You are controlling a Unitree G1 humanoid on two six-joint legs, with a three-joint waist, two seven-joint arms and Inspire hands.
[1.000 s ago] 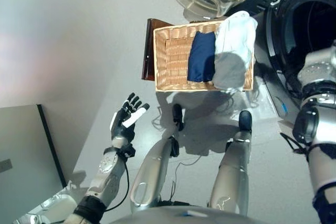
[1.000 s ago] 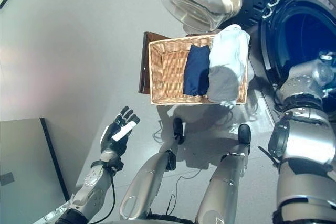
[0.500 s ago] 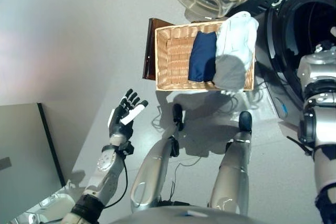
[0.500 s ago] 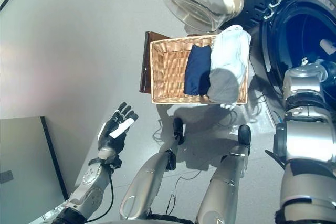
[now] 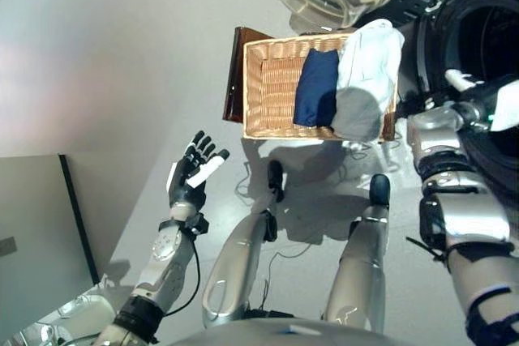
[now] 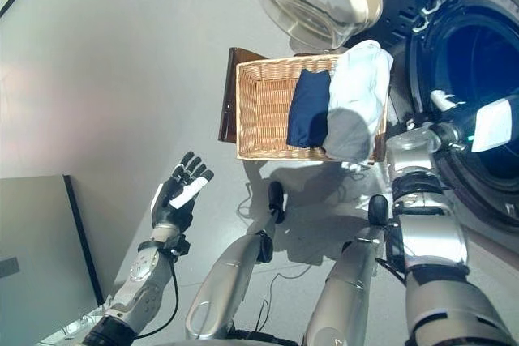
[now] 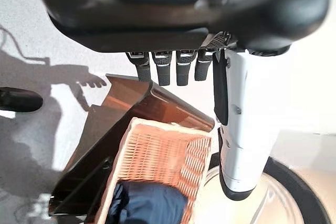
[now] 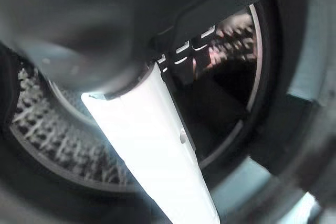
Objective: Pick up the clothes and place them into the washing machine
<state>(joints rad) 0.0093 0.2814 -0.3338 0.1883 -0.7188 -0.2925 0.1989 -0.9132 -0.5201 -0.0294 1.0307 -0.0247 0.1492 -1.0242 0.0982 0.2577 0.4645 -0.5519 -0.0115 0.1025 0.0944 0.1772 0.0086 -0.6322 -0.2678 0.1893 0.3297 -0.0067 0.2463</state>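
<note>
The clothes (image 5: 349,87) lie in the basket (image 5: 272,95) just beside the washer (image 6: 478,103). My right robot hand (image 6: 486,123) is at the drum mouth, fingers straight, empty. It should reach to the basket next. My left robot hand (image 5: 193,176) hangs open, well apart. No writing legible.

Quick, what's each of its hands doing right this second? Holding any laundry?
Left hand: open, fingers spread, holding nothing.
Right hand: at the washing machine opening, thumb straight, apparently empty.
</note>
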